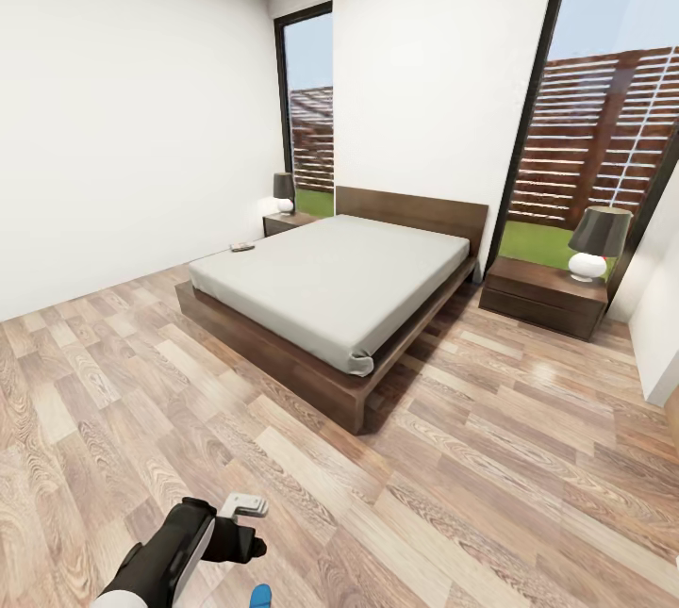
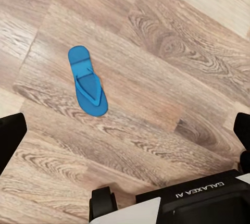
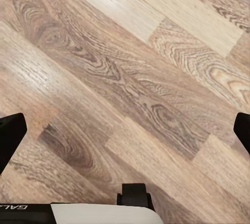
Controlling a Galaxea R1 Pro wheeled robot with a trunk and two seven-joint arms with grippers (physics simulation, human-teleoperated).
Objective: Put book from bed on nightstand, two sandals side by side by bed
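**A:** How far along does the robot look?

**B:** Barely begun, by the look of it. The book (image 1: 242, 247) lies on the bed (image 1: 339, 283), on the mattress's left edge, toward the foot end, so it has not been moved to a bedside table. One sandal (image 2: 87, 81) lies flat on the wood floor (image 1: 490, 457), strap up, in front of the left gripper (image 2: 125, 130) and apart from it; a sliver of blue at the bottom edge of the head view is probably that same sandal, well away from the bed.

**A:** And the other sandal?

**B:** It cannot be placed from these views, so the pair is not yet side by side by the bed.

**A:** The grippers?

**B:** The left gripper's fingers stand wide apart with nothing between them. The right gripper (image 3: 125, 130) is the same, spread and empty over bare planks.

**A:** Any containers holding things?

**B:** No real container. The far nightstand carries a dark-shaded lamp (image 1: 284, 190), and the wider low unit (image 1: 539, 297) on the bed's other side carries another lamp (image 1: 594, 243); its drawer front is closed, contents unseen.

**A:** What is left, then?

**B:** Seemingly everything: the book and both sandals
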